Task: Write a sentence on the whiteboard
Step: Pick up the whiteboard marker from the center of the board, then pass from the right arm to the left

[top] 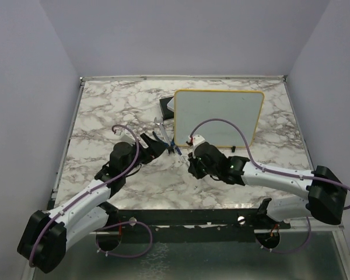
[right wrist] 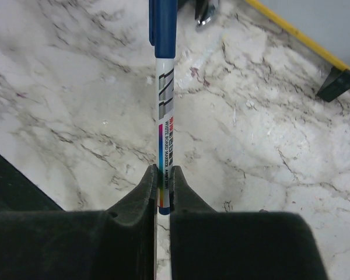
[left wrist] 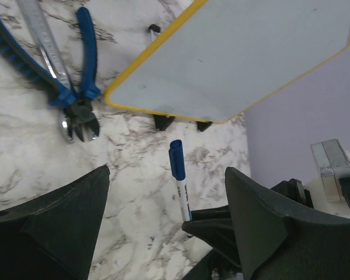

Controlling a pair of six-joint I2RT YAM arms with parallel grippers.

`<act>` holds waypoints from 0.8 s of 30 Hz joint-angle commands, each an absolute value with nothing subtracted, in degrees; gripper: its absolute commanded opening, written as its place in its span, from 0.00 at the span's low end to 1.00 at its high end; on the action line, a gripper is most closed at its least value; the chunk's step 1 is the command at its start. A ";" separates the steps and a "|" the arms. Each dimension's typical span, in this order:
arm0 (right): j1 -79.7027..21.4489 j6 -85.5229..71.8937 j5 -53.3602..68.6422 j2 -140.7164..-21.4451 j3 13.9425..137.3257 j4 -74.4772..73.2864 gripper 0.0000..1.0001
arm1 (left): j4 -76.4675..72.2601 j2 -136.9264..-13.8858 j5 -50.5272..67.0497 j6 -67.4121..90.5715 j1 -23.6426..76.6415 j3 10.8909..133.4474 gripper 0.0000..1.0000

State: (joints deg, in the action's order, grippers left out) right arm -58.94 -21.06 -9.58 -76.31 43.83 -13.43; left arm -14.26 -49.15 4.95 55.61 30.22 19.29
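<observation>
The whiteboard (top: 219, 116) stands propped on small black feet at the back of the marble table, its white face blank inside a yellow frame (right wrist: 303, 38). My right gripper (right wrist: 164, 170) is shut on the tail end of a white whiteboard marker (right wrist: 165, 99). The marker's blue cap (left wrist: 177, 158) is on and points away from the fingers. In the top view the right gripper (top: 186, 156) sits just in front of the board's lower left corner. My left gripper (left wrist: 163, 175) is open, its wide black fingers (left wrist: 64, 216) still short of the marker without touching it.
Blue-handled pliers (left wrist: 70, 76) lie on the marble left of the board, their metal tip (right wrist: 205, 14) close to the marker's cap. A small grey-and-black box (top: 166, 107) sits behind the board's left edge. Grey walls enclose the table.
</observation>
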 commanded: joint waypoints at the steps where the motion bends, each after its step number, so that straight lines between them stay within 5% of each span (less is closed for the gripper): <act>1: -59.41 -20.10 -7.88 -72.13 42.71 -8.61 0.01 | -31.02 -53.92 12.77 66.81 30.29 19.45 0.82; 7: -60.42 -18.22 -5.63 -70.51 43.65 -6.92 0.01 | -34.18 -56.33 14.13 68.40 30.33 20.87 0.81; 14: -61.00 -17.24 -6.84 -70.61 46.37 -7.64 0.01 | -34.15 -59.40 15.20 68.83 30.82 21.21 0.59; 24: -61.44 -16.34 -8.17 -71.39 48.18 -8.08 0.01 | -27.75 -59.08 12.36 65.09 31.76 22.43 0.64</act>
State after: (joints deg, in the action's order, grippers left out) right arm -60.82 -17.85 -7.20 -71.50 45.01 -9.65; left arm -32.53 -59.18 12.97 67.85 30.63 20.32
